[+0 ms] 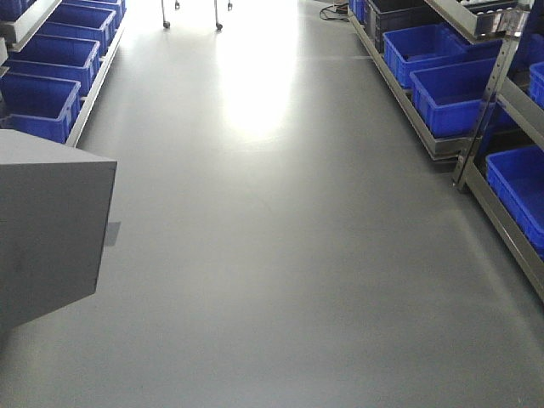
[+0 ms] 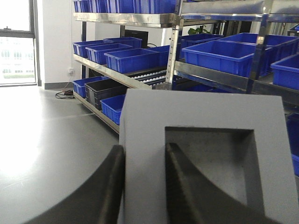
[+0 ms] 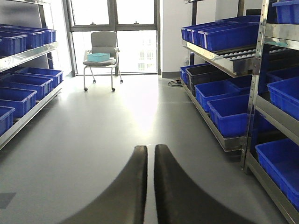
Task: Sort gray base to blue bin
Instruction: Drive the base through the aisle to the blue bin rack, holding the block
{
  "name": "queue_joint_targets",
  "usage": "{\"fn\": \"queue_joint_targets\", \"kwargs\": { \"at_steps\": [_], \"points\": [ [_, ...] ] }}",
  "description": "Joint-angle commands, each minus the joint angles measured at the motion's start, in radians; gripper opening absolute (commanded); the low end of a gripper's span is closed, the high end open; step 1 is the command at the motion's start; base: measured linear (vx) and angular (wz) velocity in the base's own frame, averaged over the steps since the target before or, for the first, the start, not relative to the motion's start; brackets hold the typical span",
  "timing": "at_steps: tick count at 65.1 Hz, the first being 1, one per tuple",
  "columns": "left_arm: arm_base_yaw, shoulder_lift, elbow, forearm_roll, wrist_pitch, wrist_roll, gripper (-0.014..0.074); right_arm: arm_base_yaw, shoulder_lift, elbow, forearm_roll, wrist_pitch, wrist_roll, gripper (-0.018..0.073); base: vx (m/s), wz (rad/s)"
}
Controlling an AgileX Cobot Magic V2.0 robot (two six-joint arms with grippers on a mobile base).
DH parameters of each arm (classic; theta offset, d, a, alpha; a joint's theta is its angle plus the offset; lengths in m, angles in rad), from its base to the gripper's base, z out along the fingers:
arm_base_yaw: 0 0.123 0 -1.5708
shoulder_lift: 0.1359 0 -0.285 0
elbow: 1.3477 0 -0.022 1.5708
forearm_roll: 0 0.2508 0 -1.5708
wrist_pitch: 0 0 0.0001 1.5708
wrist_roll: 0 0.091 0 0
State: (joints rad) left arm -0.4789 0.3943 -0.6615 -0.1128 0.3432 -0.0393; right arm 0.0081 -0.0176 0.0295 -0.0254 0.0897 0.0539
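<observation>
Left gripper [image 2: 144, 147], right gripper [image 3: 150, 148]: matte black, curved, tapering.

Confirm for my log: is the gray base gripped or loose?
Gripped: the left pincer clamps one wall of the gray base, one finger inside its recess.

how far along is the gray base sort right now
Done: the gray base is picked up, gripped on one wall by the left jaws. In hand: it is held above the aisle floor, beside the rack. Left: bringing it to a blue bin and releasing it. The right jaws are shut, empty.
</observation>
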Motion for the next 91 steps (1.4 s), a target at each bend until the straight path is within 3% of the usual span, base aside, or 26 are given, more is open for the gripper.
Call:
{"fn": "queue_joint_targets", "kwargs": {
  "at_steps": [1, 58, 91],
  "points": [
    [-0.004, 0.009, -0.030, -0.008, -0.108, -0.004, 0.0004, -0.004, -0.008, 0.001, -0.006, -0.074, -0.007, -0.0004, 0.48, -0.01],
    [-0.004, 0.009, -0.030, -0.008, -0.107, -0.004, 0.0004, -0.004, -0.008, 0.001, -0.006, -0.074, -0.007, -0.0004, 0.43, 0.12],
    [-0.004, 0.009, -0.030, -0.008, -0.108, -0.004, 0.0004, -0.004, -0.008, 0.001, -0.006, -0.074, -0.007, -0.0004, 0.33, 0.53]
  ]
}}
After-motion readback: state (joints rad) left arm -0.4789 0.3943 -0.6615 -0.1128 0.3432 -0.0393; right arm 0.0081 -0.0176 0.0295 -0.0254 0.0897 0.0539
